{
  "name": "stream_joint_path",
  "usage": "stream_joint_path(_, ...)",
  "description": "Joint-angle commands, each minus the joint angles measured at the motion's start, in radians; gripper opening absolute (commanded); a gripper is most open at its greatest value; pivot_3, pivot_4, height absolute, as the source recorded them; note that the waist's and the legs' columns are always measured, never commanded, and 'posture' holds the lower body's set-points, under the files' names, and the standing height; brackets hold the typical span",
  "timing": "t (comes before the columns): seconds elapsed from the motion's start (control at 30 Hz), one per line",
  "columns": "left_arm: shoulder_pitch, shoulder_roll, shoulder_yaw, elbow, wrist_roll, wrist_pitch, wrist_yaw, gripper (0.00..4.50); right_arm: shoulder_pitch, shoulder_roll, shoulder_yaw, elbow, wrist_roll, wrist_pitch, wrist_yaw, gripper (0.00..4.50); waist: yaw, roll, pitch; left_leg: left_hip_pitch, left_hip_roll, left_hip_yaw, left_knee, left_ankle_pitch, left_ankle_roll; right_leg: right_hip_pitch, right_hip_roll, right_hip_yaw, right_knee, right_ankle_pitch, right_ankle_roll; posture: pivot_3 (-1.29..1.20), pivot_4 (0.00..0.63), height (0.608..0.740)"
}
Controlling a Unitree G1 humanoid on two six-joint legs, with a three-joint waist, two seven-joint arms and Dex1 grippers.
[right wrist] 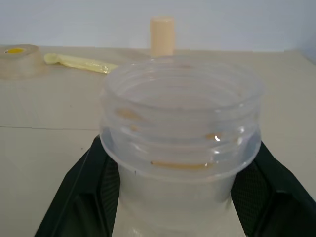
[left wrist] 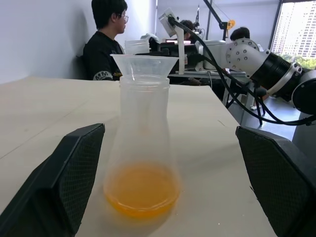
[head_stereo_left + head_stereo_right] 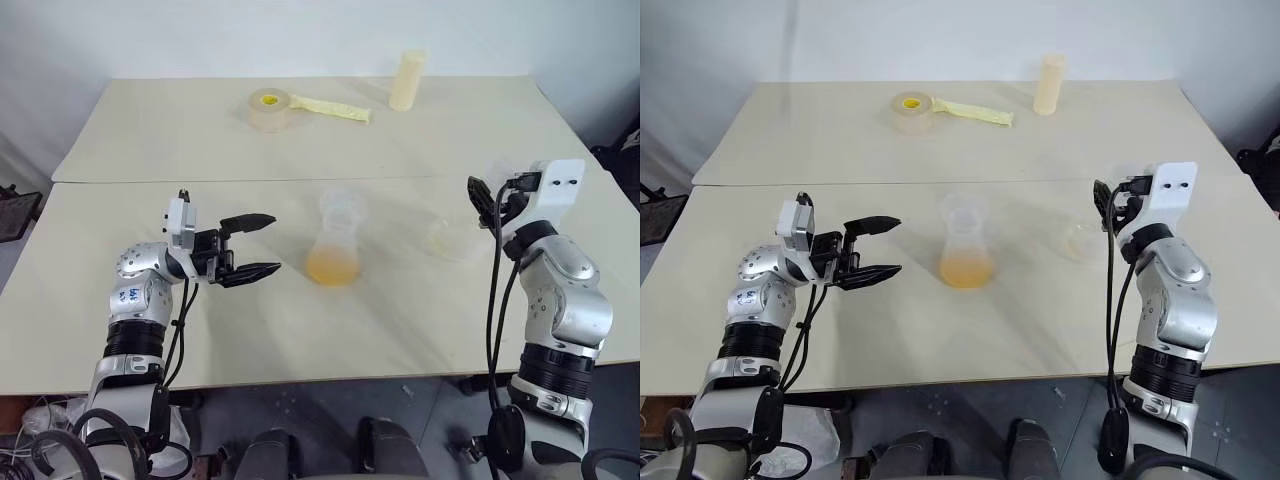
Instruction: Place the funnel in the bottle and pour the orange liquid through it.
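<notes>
On a beige surface (image 3: 200, 330), mid-centre, the bottle (image 3: 335, 250) stands holding orange liquid (image 3: 332, 267), with the funnel (image 2: 144, 64) in its neck. The left gripper (image 3: 252, 248) hovers wide open and empty beside it. The right gripper (image 1: 173, 197) is opening around a clear cup (image 1: 180, 143).

A cream cylinder (image 3: 408, 81) stands upright near the far edge of the table (image 3: 150, 150). A tape roll (image 3: 268, 108) lies flat nearby, with a loose yellow strip (image 3: 332, 109) extending from it toward the cylinder. Seated people (image 2: 106, 42) occupy the background beyond the table.
</notes>
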Motion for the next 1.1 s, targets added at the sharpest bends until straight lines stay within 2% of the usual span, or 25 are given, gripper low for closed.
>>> stream_joint_path(0.03, -0.010, 0.018, 0.002, -0.039, -0.009, 0.006, 0.005, 4.50, 0.016, -0.020, 0.012, -0.001, 0.034, -0.050, 0.000, 3.53, 0.000, 0.000, 0.000, 0.000, 0.000, 0.000, 0.000, 0.000, 0.000, 0.000, 0.000, 0.000, 0.000, 0.000, 0.000, 0.00, 0.150, 0.740)
stream_joint_path(0.13, -0.002, 0.024, 0.002, -0.050, 0.001, 0.015, 0.028, 4.50, 0.020, -0.030, 0.017, -0.025, 0.070, -0.062, 0.012, 4.46, -0.001, 0.000, 0.000, 0.000, 0.000, 0.000, 0.000, 0.000, 0.000, 0.000, 0.000, 0.000, 0.000, 0.000, 0.000, 0.00, 0.150, 0.740)
stream_joint_path(0.37, -0.002, 0.017, 0.019, -0.106, -0.005, 0.097, 0.175, 4.50, 0.008, -0.084, 0.035, -0.080, 0.097, -0.077, 0.001, 4.46, 0.001, 0.000, 0.000, 0.000, 0.000, -0.001, 0.000, 0.000, 0.000, 0.000, 0.000, 0.000, 0.000, 0.000, 0.000, 0.00, 0.150, 0.740)
stream_joint_path(0.6, -0.010, 0.015, 0.017, -0.088, 0.026, 0.067, 0.274, 4.50, -0.036, -0.141, 0.037, -0.120, 0.148, -0.066, 0.018, 4.46, 0.001, 0.000, 0.000, 0.000, 0.000, -0.001, 0.000, 0.000, 0.000, 0.000, 0.000, 0.000, 0.000, 0.000, 0.000, 0.00, 0.150, 0.740)
stream_joint_path(0.73, -0.008, 0.011, 0.021, -0.100, 0.029, 0.089, 0.347, 4.50, -0.058, -0.196, 0.048, -0.156, 0.205, -0.038, 0.076, 4.46, 0.003, 0.000, 0.000, 0.000, 0.000, -0.001, 0.000, 0.000, 0.000, 0.000, 0.000, 0.000, 0.000, 0.000, 0.000, 0.00, 0.150, 0.740)
stream_joint_path(0.8, 0.005, 0.015, 0.017, -0.126, 0.030, 0.109, 0.376, 4.50, -0.051, -0.230, 0.061, -0.210, 0.281, 0.022, 0.139, 4.46, 0.003, 0.000, 0.000, -0.001, 0.000, -0.001, 0.000, 0.000, 0.000, 0.000, 0.000, 0.000, -0.001, 0.000, 0.000, 0.00, 0.150, 0.740)
stream_joint_path(0.93, 0.054, 0.041, 0.012, -0.180, -0.005, 0.154, 0.325, 4.50, 0.032, -0.325, 0.088, -0.329, 0.382, 0.114, 0.255, 4.46, 0.003, 0.000, 0.000, -0.001, 0.000, -0.001, 0.000, 0.000, 0.000, 0.000, 0.000, 0.000, -0.001, 0.000, 0.000, 0.00, 0.150, 0.740)
stream_joint_path(1.1, 0.132, 0.105, 0.005, -0.229, -0.010, 0.160, 0.220, 4.50, 0.239, -0.451, 0.080, -0.470, 0.495, 0.141, 0.439, 4.46, 0.010, 0.000, 0.000, -0.001, 0.000, 0.000, -0.001, 0.000, 0.000, 0.001, 0.000, -0.001, -0.002, 0.000, 0.000, 0.00, 0.150, 0.740)
